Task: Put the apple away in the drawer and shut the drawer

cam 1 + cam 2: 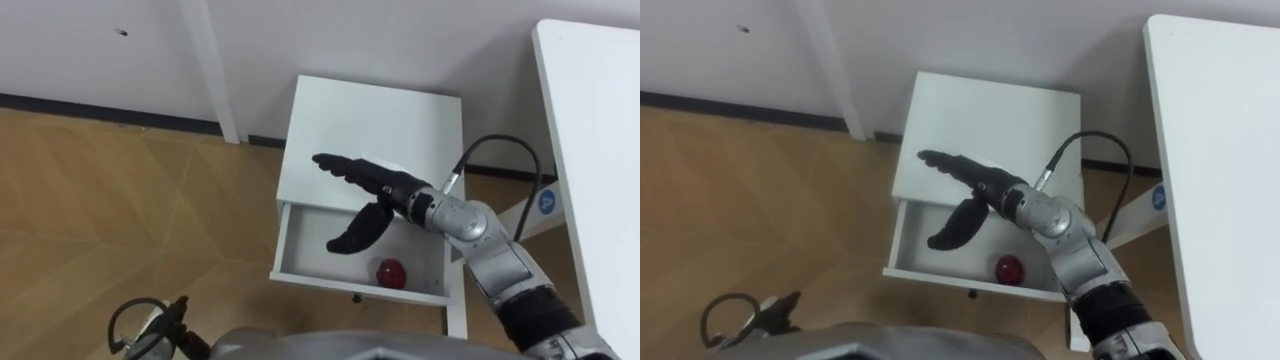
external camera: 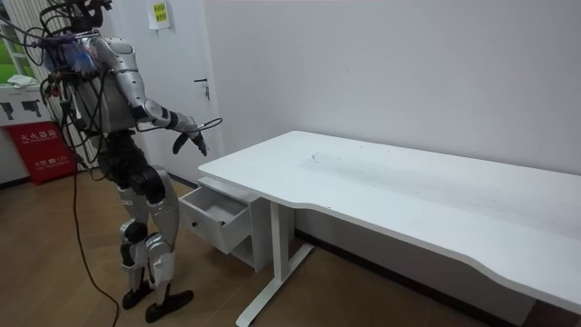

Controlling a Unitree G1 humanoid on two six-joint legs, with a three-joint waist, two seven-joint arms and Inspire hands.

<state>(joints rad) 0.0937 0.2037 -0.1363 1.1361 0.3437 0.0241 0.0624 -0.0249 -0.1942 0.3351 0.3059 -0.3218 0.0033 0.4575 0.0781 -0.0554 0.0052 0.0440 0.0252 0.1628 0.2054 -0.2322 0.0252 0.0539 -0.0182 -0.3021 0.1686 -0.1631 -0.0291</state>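
- Apple [image 1: 390, 272] is in the open drawer [image 1: 310, 250], front right corner.
- Right hand [image 1: 385, 186] hovers above, fingers spread, holding nothing.
- Imo the next bit wants a flat palm on the drawer front and a straight push.

Apple [image 1: 390, 272] in the open drawer [image 1: 305, 240], toward its front right, drawer pulled out of a small cabinet [image 1: 372, 120] against the wall, desk [image 1: 598, 150] to the cabinet's right, right hand [image 1: 378, 188] above the drawer.
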